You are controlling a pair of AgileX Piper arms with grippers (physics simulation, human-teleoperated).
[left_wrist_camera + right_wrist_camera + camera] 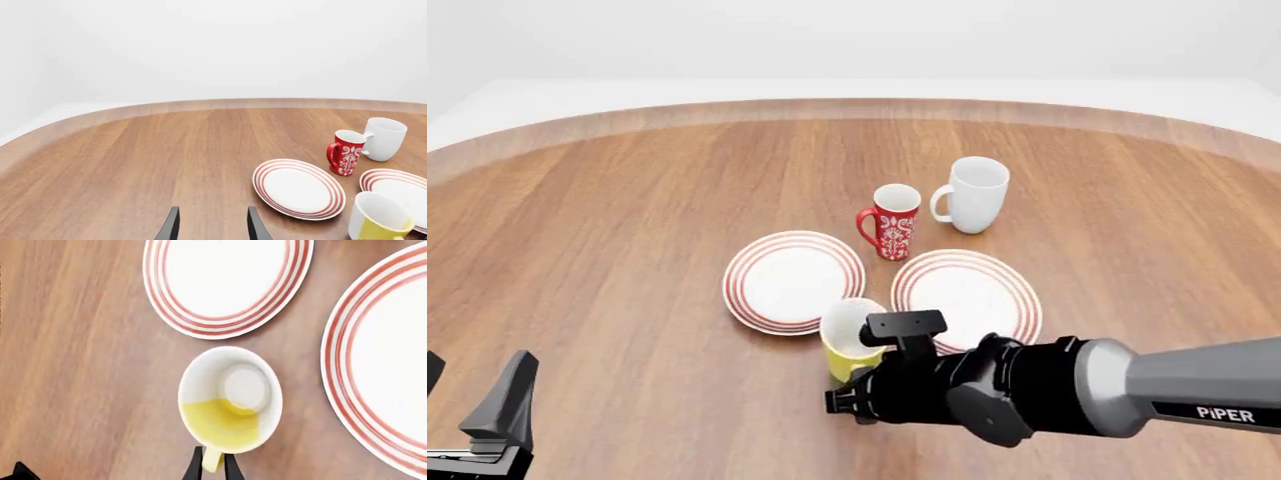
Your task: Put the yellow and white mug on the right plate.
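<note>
While the left gripper (212,224) hangs with fingers spread, the yellow and white mug (377,216) stands by the right plate (401,191). Front view: mug just short of both plates. Right wrist view: right gripper (213,463) pinches the mug's handle (212,460).

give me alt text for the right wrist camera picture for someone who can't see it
Looking straight down, the right hand pinches the yellow handle of the yellow and white mug, which shows its white inside. Beyond it on the wooden table lie two red-ringed white plates: the left plate and, partly cut off, the right plate.
</note>
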